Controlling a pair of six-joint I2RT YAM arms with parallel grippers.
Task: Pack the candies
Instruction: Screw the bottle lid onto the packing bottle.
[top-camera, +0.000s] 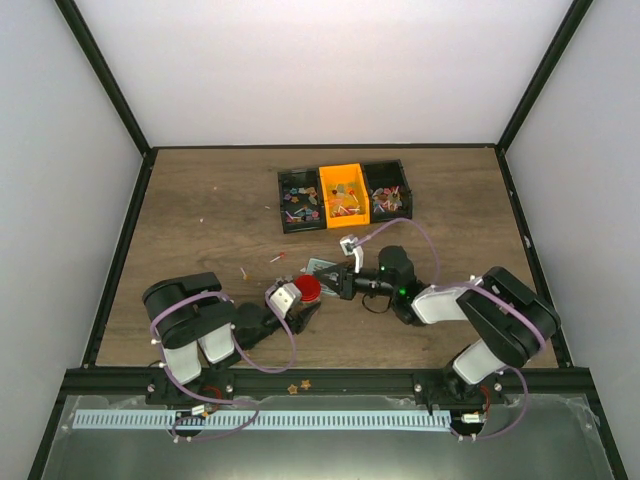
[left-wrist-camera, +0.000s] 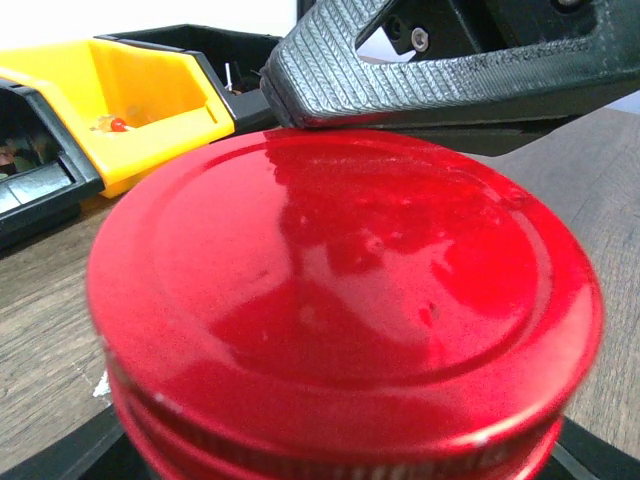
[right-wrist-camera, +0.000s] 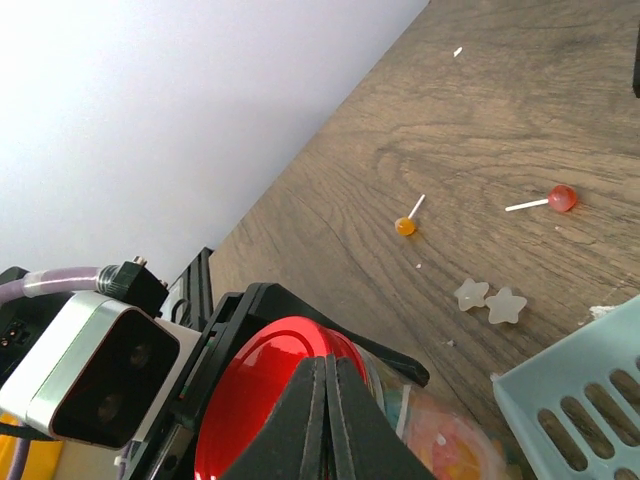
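lid: glossy smooth red | table: matt grained wood | bin: smooth yellow plastic | right gripper jaws: matt ridged black

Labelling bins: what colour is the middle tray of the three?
Middle tray is orange-yellow; top external view shows it best.

Bright, even light with soft shadows. Glare streaks the blurred red lid close up. The table stays sharp.

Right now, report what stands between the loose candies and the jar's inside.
The red lid is on the jar in the left gripper, covering its mouth. The shut right gripper is at the lid's edge.
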